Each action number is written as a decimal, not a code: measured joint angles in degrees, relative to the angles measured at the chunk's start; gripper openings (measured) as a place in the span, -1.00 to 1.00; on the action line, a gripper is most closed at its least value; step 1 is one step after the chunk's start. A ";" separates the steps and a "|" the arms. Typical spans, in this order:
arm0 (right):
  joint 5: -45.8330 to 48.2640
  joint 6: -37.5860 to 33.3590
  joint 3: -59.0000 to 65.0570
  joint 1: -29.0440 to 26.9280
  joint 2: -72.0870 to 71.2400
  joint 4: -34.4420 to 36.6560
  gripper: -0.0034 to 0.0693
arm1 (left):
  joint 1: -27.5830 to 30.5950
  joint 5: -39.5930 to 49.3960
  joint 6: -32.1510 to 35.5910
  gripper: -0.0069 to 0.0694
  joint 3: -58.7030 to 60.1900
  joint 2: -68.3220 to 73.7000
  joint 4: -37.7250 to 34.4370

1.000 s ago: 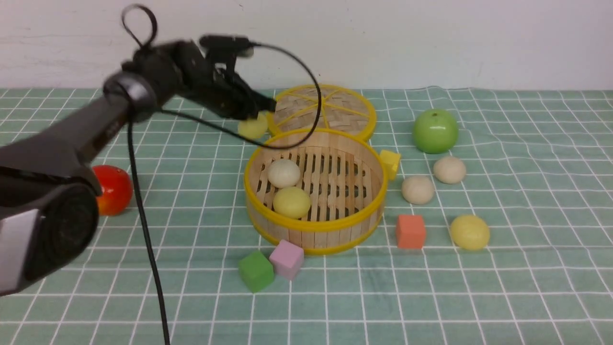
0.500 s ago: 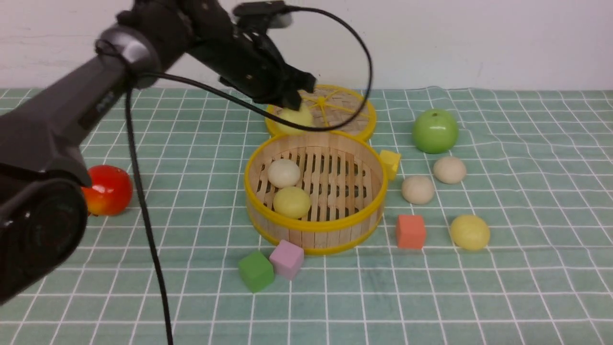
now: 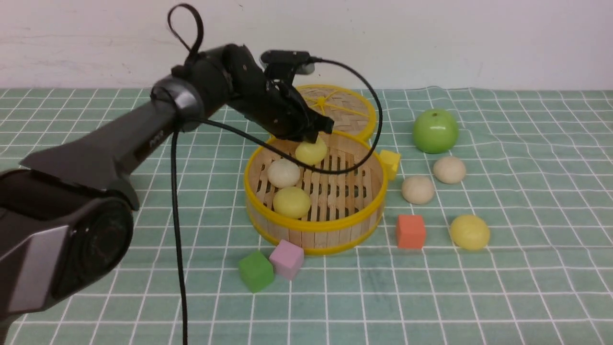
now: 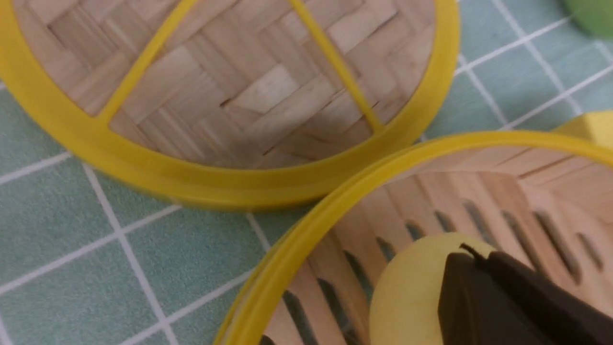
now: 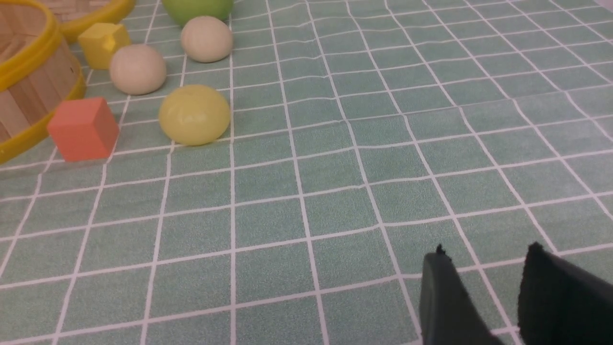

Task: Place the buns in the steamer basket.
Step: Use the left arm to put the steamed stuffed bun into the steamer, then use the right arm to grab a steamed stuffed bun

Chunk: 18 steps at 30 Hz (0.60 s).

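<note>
The left claw (image 3: 314, 138) is pinched tight on the held bun (image 3: 311, 151), a yellow one hanging just inside the far wall of the basket (image 3: 313, 229), seemingly a little above the slats. 2 buns already sit inside, a beige bun (image 3: 283, 173) and a yellow bun (image 3: 291, 202), both in the left half. 3 loose buns (image 3: 418, 189) lie on the cloth to the basket's right. The right claw (image 5: 486, 261) is spread with nothing between its fingers, low over bare cloth, well apart from everything.

Let go from here, the round bun could roll on the slats and knock the beige bun just beside it, though I'd expect the walls to keep both in. The far rim worries me more. The claw hangs close to it, and the lid (image 3: 352, 110) lies right behind, so backing out low could catch the rim and drag the light basket into the yellow cube (image 3: 390, 163) just beside it. The cable (image 3: 376, 124) also sags across the basket mouth and might hook the rim on the way out.

The right half of the floor is bare, so there is space to set down further in. Straight up looks like the free way out
</note>
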 joint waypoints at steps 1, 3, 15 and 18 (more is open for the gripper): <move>0.00 0.00 0.00 0.00 0.00 0.00 -0.25 | 0.00 0.00 0.00 -0.82 0.04 0.15 0.00; 0.00 0.00 0.00 0.00 0.00 0.00 -0.25 | 0.00 -0.02 0.00 -0.79 0.04 0.29 0.00; 0.00 0.00 0.00 0.00 0.00 0.00 -0.25 | 0.00 4.31 -1.15 0.17 0.04 -2.33 2.27; 0.00 0.00 0.00 0.00 0.00 0.00 -0.25 | 0.00 8.87 -1.33 0.37 0.04 -5.57 3.98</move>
